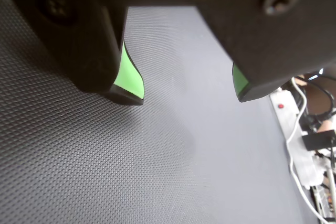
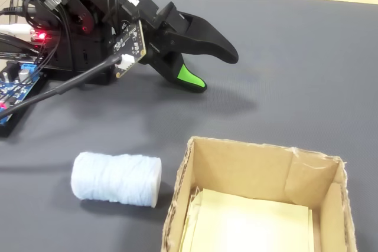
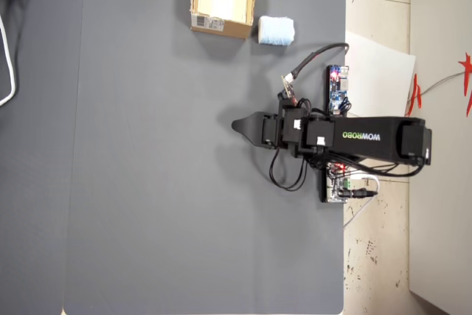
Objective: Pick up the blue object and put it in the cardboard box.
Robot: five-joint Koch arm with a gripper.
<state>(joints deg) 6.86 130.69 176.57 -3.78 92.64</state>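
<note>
The blue object [image 2: 116,179] is a pale blue, whitish soft roll lying on the grey mat just left of the cardboard box [image 2: 236,147] in the fixed view. In the overhead view the blue object [image 3: 276,30] lies just right of the cardboard box [image 3: 223,29], whose pale inside holds pale yellow sheets. My gripper [image 2: 215,72] hovers over bare mat, well apart from both. It is open, green pads [image 2: 190,77] showing. The wrist view has the gripper [image 1: 188,97] open over mat alone, with neither the blue object nor the box in sight. From overhead, the gripper [image 3: 237,126] points left.
The arm's base, circuit boards with a red light [image 2: 40,35] and cables [image 2: 71,81] sit at the fixed view's left. From overhead, boards [image 3: 338,86] line the mat's right edge. A white power strip [image 1: 294,129] lies off the mat in the wrist view.
</note>
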